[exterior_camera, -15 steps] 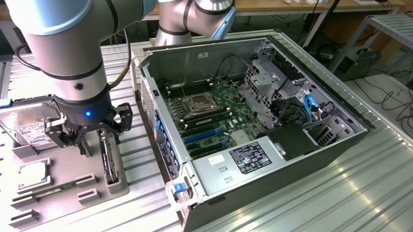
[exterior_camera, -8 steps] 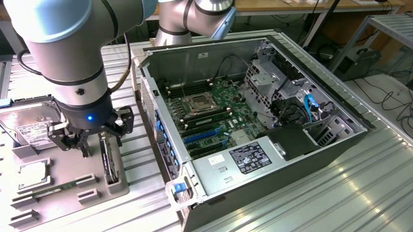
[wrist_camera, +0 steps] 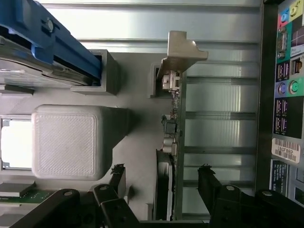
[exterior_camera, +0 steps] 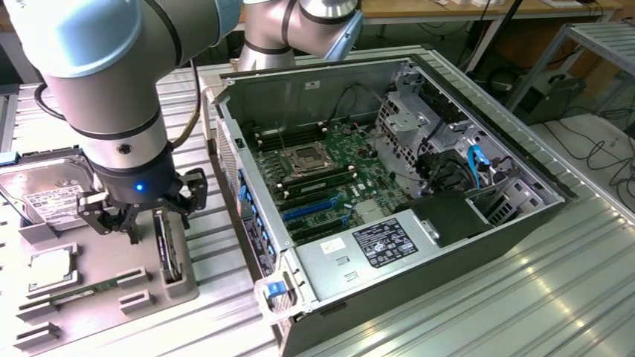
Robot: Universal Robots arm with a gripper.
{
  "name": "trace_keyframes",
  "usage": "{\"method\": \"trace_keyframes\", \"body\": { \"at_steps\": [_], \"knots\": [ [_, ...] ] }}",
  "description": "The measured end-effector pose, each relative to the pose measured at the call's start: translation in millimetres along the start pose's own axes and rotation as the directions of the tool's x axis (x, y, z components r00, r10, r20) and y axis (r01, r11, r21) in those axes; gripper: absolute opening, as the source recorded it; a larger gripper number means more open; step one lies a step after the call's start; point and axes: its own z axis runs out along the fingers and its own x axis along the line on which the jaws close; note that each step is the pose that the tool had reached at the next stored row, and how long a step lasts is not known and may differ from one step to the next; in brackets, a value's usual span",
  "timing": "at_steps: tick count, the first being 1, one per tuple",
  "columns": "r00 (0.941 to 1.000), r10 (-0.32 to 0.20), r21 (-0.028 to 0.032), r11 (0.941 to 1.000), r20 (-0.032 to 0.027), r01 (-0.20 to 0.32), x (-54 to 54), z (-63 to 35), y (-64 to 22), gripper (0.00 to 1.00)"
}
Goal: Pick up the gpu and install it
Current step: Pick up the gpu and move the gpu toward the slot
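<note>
The gpu (exterior_camera: 166,251) stands on its long edge in a slot of the grey parts holder (exterior_camera: 109,312), at the exterior view's left of the open computer case (exterior_camera: 448,141). In the wrist view the gpu (wrist_camera: 173,137) is a thin dark edge with its silver bracket (wrist_camera: 182,51) at the far end. My gripper (exterior_camera: 154,227) hangs just above it, open. Its black fingertips (wrist_camera: 117,175) stand on either side of the card's near end without touching it, so the gripper (wrist_camera: 161,176) straddles the card. Inside the case lies the green motherboard (exterior_camera: 332,167) with blue expansion slots (exterior_camera: 308,212).
The holder also carries a hard drive (exterior_camera: 47,197) with blue rails (wrist_camera: 52,42), a square processor (exterior_camera: 50,268) and a narrow memory stick (exterior_camera: 77,295). A raised grey block (wrist_camera: 66,141) sits beside the card. The case's rear port panel (wrist_camera: 287,90) stands close by.
</note>
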Motion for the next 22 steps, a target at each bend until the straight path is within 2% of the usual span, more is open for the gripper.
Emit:
{"method": "trace_keyframes", "body": {
  "at_steps": [3, 11, 22],
  "knots": [
    [0.9998, 0.019, -0.0002, 0.9998, 0.0018, -0.019, 0.0, 2.9, -0.1, 0.72],
    [0.9998, 0.019, -0.0004, 0.9998, 0.0075, -0.019, 0.2, 7.8, -3.7, 0.72],
    [0.9998, 0.019, -0.0002, 0.9998, 0.0084, -0.019, 1.2, 13.4, -5.1, 0.71]
  ]
}}
